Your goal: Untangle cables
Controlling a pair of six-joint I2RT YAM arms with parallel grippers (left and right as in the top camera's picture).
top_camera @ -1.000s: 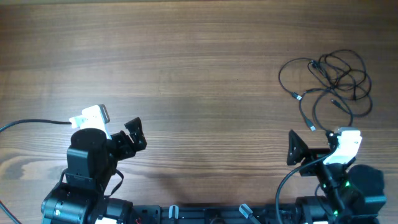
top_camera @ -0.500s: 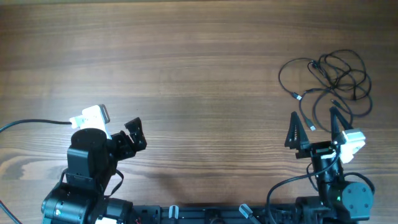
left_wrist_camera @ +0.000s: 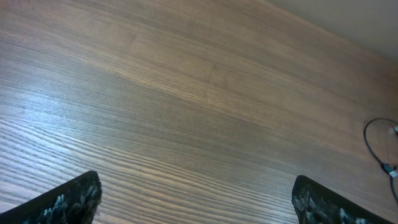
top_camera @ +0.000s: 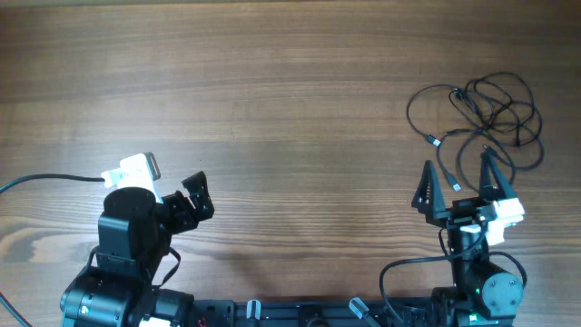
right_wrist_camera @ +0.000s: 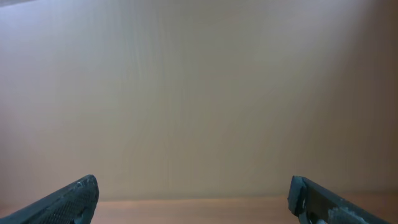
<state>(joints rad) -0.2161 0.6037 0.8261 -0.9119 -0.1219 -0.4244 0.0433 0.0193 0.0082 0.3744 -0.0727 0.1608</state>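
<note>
- Cables: I see thin black cords in a loose tangle of overlapping loops, lying on the wooden surface at its far right. Silvery plug tips trail toward the near edge.
- Right gripper: it stands just on the near side of the tangle with its jaws spread wide. From overhead, one plug tip lies between the jaws and the outer jaw overlaps the nearest loop. I cannot tell whether anything touches.
- Right wrist view: both jaws sit at the lower corners, far apart. Only a blurred pale background and a thin strip of wood show between them, and no cord shows.
- Left gripper: it is near the left front of the surface, well apart from the cables. Its jaws are apart and hold nothing.
- Left wrist view: bare wood grain fills most of the frame. One cord loop with a plug shows at the right edge.
- Thick black wire: it runs from the left arm off the left edge.
</note>
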